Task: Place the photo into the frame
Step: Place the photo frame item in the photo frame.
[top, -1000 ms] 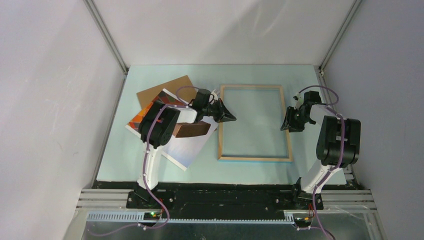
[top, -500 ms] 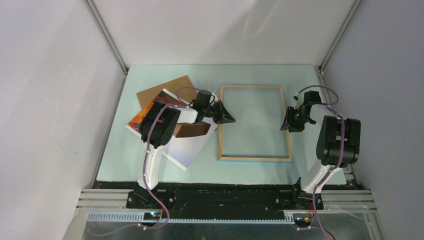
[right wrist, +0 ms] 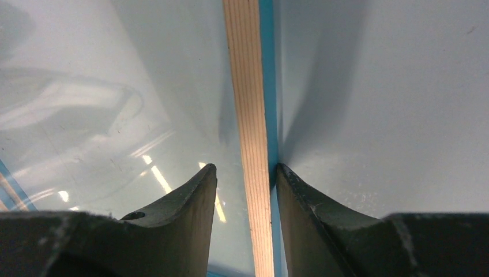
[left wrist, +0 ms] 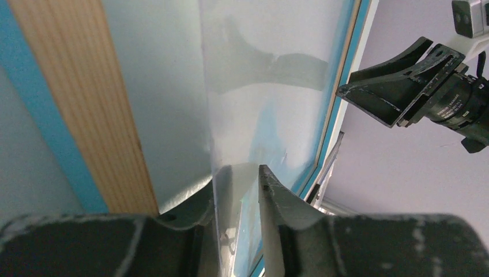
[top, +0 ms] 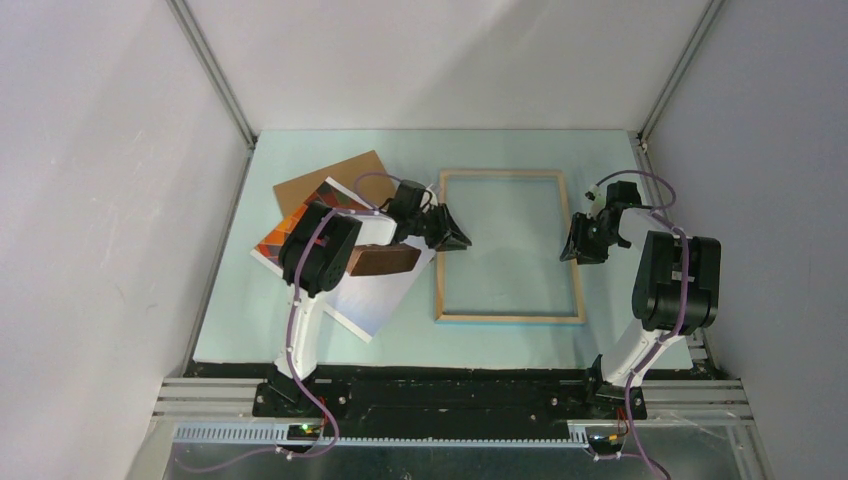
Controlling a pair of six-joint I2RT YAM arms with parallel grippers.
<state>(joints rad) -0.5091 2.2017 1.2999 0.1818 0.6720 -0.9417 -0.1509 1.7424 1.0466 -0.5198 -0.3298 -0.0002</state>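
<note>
The frame (top: 510,318) lies wood side up mid-table. The photo (top: 375,295) lies to its left, partly under my left arm, and its right corner comes up beside the frame's left rail (left wrist: 86,104). In the left wrist view a clear sheet's pale edge (left wrist: 242,86) runs between the jaws of my left gripper (left wrist: 237,173). It rests against one finger with a gap to the other, so the left gripper (top: 455,238) is open. My right gripper (top: 572,245) straddles the frame's right rail (right wrist: 245,86). That gripper (right wrist: 247,168) is open: one finger touches the blue outer edge, the other stands clear.
A plain brown backing board (top: 325,178) lies at the back left, partly under the photo. Grey walls close the pale green table (top: 260,330) on three sides. The right gripper (left wrist: 398,86) shows across the frame in the left wrist view.
My left gripper's jaws have parted slightly around the clear sheet's edge. The photo, the frame and the right arm stay where they were.
</note>
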